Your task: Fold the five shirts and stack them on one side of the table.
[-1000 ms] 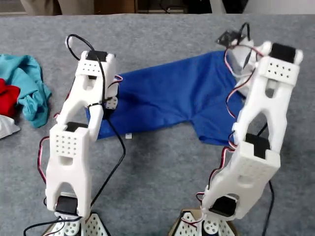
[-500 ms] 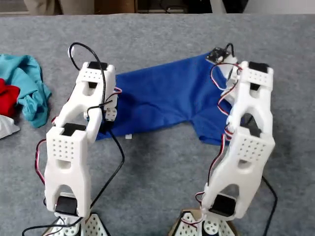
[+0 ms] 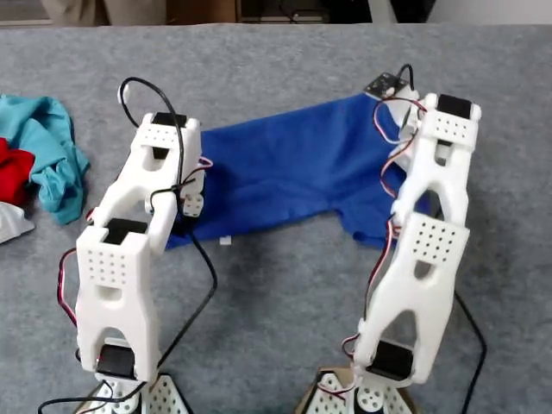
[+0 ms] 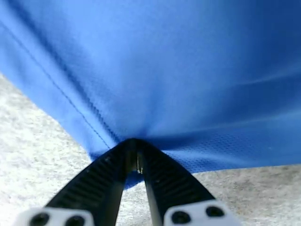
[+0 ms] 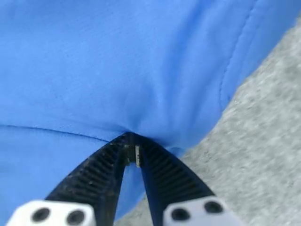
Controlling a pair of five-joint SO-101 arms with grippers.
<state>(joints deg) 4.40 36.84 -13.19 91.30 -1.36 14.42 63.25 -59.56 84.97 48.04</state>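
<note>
A blue shirt (image 3: 293,168) lies spread across the middle of the grey table. My left gripper (image 4: 134,160) is shut on the blue shirt (image 4: 178,80), pinching its hem close to the cloth's edge, at the shirt's left end in the high view. My right gripper (image 5: 132,153) is shut on the blue shirt (image 5: 103,61) too, beside a stitched seam, at the shirt's right end in the high view. Both white arms (image 3: 138,224) (image 3: 431,224) stretch from the near edge over the cloth.
A heap of other shirts sits at the table's left edge: a teal one (image 3: 47,151), a red one (image 3: 13,168) and a white one (image 3: 10,222). Bare grey table (image 3: 285,302) lies between the two arm bases and along the far side.
The right arm has swung left, toward the table's middle, with the shirt's right end. The left arm has drawn slightly toward the near edge. Both grippers stay closed on the cloth.
</note>
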